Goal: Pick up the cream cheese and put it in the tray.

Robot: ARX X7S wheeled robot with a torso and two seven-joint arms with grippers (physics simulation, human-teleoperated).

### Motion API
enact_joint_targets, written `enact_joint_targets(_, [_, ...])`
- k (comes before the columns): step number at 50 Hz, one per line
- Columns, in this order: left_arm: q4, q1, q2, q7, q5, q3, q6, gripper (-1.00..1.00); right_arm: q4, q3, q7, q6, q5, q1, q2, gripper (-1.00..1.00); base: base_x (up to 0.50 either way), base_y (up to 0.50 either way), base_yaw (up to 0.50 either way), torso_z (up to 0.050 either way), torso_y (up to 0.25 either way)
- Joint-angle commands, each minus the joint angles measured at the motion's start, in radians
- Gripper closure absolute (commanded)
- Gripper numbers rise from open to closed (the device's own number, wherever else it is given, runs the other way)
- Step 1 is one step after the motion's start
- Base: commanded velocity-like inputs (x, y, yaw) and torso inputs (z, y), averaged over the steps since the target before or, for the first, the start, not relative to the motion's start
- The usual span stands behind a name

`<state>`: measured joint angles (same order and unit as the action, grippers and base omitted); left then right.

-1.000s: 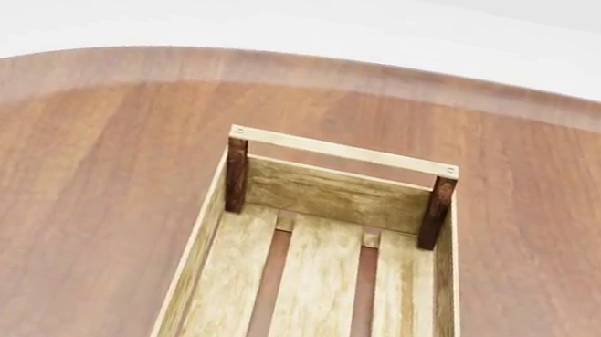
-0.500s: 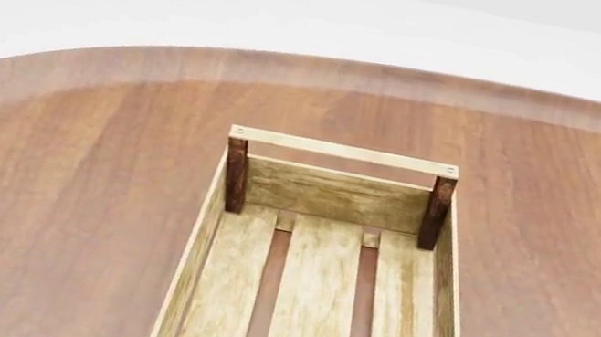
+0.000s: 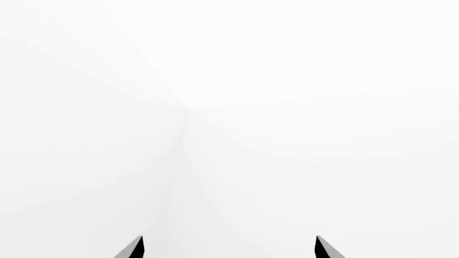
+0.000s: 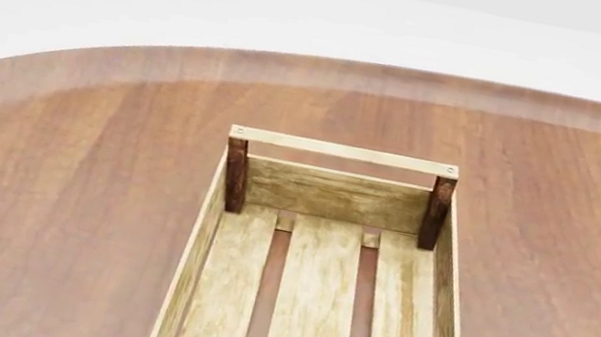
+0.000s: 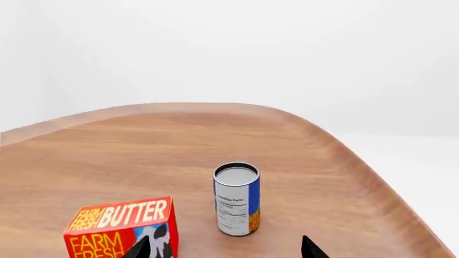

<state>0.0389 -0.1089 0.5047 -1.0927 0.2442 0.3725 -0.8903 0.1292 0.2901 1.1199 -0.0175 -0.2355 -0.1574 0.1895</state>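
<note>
Since the cream cheese shows in no view, locate it first. Right claw (image 5: 223,252) and left claw (image 3: 228,250) both spread wide, empty. Avoid butter box (image 5: 122,226) and can (image 5: 236,199); tray (image 4: 343,152) waits on tabletop (image 4: 51,180).

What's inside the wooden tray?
Nothing shows inside the tray: just bare slats with gaps on the table. Its near end runs off the head view, so that part can't be seen.

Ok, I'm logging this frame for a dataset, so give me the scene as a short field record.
tray: on the table, nothing visible inside
cream cheese: not seen in any view
butter box: upright, right wrist view
can: upright, beside the butter box, apart
left pincer: open, facing blank white
right pincer: open, holding nothing
</note>
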Motion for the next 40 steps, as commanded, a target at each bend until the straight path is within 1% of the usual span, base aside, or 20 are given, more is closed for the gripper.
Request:
enact_joint_targets(1, [0.002,0.0,0.001,-0.002,0.002,0.001,0.004,-1.0,-0.022,-0.026,0.018,0.089,0.017,0.022,0.014,-1.0,0.0,0.0,0.0,0.0,0.0])
enact_joint_targets(2, [0.002,0.0,0.0,-0.003,0.004,0.001,0.005,-1.0,-0.021,-0.028,0.028,0.119,0.021,0.028,0.017,-1.0,0.0,0.0,0.0,0.0,0.0])
enact_joint_targets(12, [0.002,0.002,0.002,-0.003,0.003,0.006,0.007,-1.0,-0.053,-0.032,0.01,0.143,-0.009,0.046,0.02,-1.0,0.0,0.0,0.0,0.0,0.0])
enact_joint_targets(23, [0.009,0.001,0.002,-0.002,0.007,0.009,0.018,-1.0,-0.075,-0.031,-0.059,0.139,-0.083,0.049,0.025,-1.0,0.0,0.0,0.0,0.0,0.0])
enact_joint_targets(40, [0.005,0.004,0.003,-0.004,0.007,0.016,0.022,-1.0,-0.096,-0.048,-0.102,0.181,-0.127,0.052,0.039,-1.0,0.0,0.0,0.0,0.0,0.0])
